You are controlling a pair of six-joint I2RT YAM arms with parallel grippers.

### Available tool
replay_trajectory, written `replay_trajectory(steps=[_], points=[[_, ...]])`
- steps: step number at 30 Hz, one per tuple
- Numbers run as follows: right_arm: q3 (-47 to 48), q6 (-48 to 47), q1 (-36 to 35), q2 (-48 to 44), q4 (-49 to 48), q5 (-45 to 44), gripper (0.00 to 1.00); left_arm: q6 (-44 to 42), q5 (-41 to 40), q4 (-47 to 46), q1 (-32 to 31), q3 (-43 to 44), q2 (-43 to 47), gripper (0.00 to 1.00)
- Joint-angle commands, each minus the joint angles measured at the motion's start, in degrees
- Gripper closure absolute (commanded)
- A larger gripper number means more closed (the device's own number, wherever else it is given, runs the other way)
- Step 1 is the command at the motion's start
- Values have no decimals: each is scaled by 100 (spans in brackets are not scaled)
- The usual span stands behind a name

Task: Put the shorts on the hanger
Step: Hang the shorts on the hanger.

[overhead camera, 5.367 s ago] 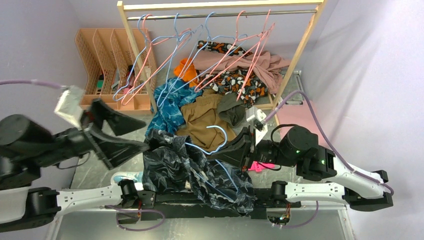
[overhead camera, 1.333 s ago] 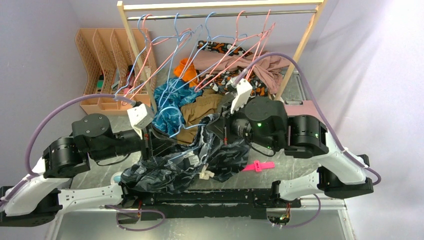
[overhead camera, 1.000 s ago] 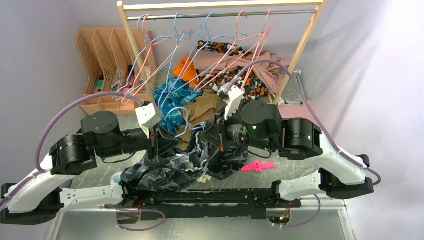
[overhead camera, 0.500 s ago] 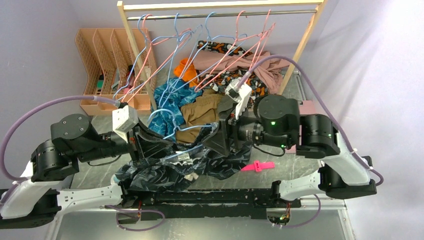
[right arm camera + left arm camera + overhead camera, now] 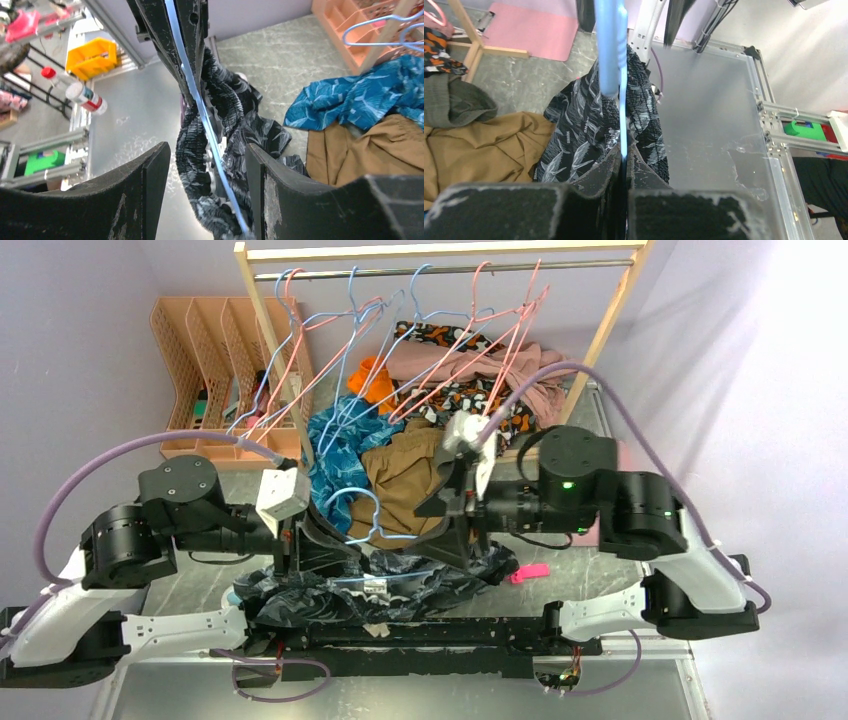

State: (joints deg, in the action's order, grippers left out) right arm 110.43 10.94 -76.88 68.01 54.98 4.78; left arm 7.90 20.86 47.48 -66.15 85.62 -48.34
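The light-blue wire hanger [image 5: 372, 523] is held up in the middle, hook toward the back, with my left gripper [image 5: 330, 543] shut on its wire at the left end. The left wrist view shows the hanger [image 5: 612, 55] pinched between the closed jaws. The dark leaf-print shorts [image 5: 340, 598] hang bunched over its lower bar [image 5: 392, 576], down to the near table edge. My right gripper [image 5: 447, 530] stands open at the hanger's right end. In the right wrist view the wire [image 5: 199, 107] and the shorts [image 5: 231, 131] run between the spread fingers [image 5: 145, 196], which grip nothing.
Behind stands a wooden rack [image 5: 262, 335] with pink and blue hangers. A teal garment [image 5: 335, 445], a brown one [image 5: 405, 470] and other clothes are piled under it. A peach organiser [image 5: 205, 350] stands back left. A pink clip [image 5: 529, 572] lies at the right.
My right gripper has opened and let go of the shorts, and risen a little. The shorts have sagged lower along the hanger's bar. The left gripper has closed on the hanger.
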Motion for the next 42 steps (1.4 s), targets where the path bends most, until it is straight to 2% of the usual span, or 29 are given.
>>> replay_trajectory(steps=[1,6,10,12,15,16,17,18,20,21,22,28,31,33,38,42], points=[[-466,-408,4,145,-626,721,40,-148,465,-134,23,180,-156,93],[-754,-399,-2,122,-1006,900,43,-219,447,-213,21,272,-273,93],[-948,-327,0,81,-1188,839,57,-268,458,-205,23,363,-354,93],[-1032,-303,-2,90,-1248,838,66,-293,464,-211,23,388,-392,93],[-1089,-318,-2,107,-1245,762,90,-297,444,-247,23,417,-413,93],[-1070,-330,2,107,-1218,699,99,-292,401,-236,23,450,-418,89],[-1026,-340,-2,100,-1164,652,100,-283,334,-213,21,496,-419,77],[-916,-371,-1,91,-1062,630,100,-261,278,-189,23,550,-399,56],[-538,-429,4,85,-794,597,100,-212,232,-144,23,721,-336,26],[-291,-448,2,96,-667,620,100,-196,222,-136,19,842,-288,7],[8,-460,-2,97,-538,682,100,-180,213,-170,23,999,-222,0],[1995,-480,-2,471,-170,1397,100,-265,-77,-498,23,2269,146,1],[2554,-445,-2,587,-331,1777,100,-306,-300,-624,23,2610,275,1],[2658,-508,-1,574,-373,1579,100,-340,-399,-604,23,2735,326,1],[2369,-742,-2,497,71,458,100,-324,-589,-508,23,2736,433,1],[2138,-777,-2,717,472,165,100,-349,-728,-472,23,2651,521,1]])
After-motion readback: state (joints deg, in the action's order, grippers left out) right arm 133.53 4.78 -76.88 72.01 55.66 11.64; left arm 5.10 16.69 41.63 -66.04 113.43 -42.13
